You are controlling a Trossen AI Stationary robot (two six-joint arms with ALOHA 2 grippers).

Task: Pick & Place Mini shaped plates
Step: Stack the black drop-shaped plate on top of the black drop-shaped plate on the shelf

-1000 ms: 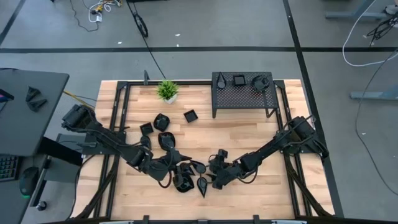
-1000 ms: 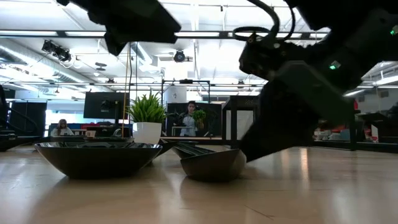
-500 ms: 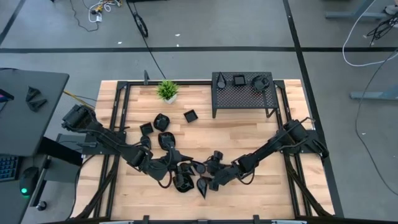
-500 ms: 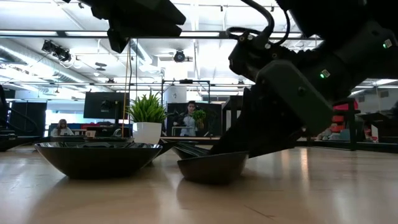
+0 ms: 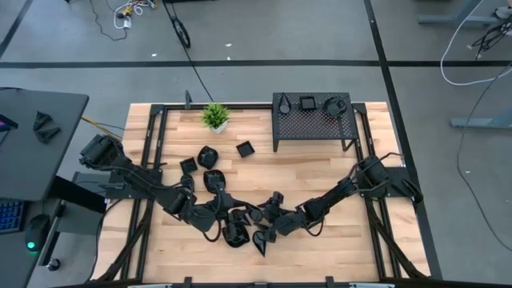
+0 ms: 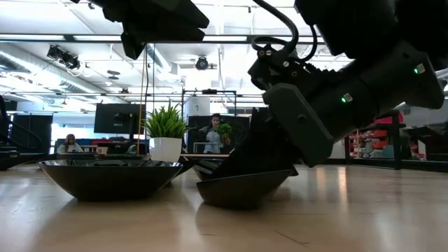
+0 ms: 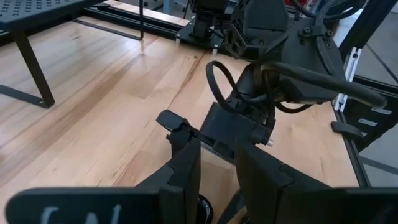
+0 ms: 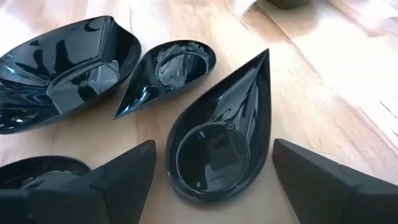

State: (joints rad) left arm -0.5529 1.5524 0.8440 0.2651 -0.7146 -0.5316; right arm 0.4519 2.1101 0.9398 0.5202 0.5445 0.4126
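Several glossy black mini shaped plates lie flat in a cluster near the table's front middle (image 5: 236,232). One teardrop plate (image 8: 217,146) lies between the wide-apart fingers of my open right gripper (image 8: 214,180), which slants down low over it (image 5: 270,228). The low view shows this plate (image 6: 241,189) flat on the table under the gripper (image 6: 269,157). A second teardrop plate (image 8: 168,71) and a larger angular dish (image 8: 62,62) lie just beyond. My left gripper (image 7: 217,171) hovers above the cluster (image 5: 222,218), its fingers a narrow gap apart with nothing between them. My right gripper's fingers (image 8: 118,180) stand on either side of the teardrop plate's round end (image 8: 186,180), slanting down from the table's right. I cannot tell whether they touch its rim. The plate lies flat on the table.
More black plates lie farther back at the left middle (image 5: 208,156). A black perforated rack (image 5: 314,122) at the back carries three plates. A small potted plant (image 5: 214,118) stands at the back. A big dish (image 6: 108,178) sits close to the low camera. Bare wood lies at the right.
My right gripper has moved toward the table's left edge until its fingers straddle the teardrop plate. My left gripper has kept still above the cluster.
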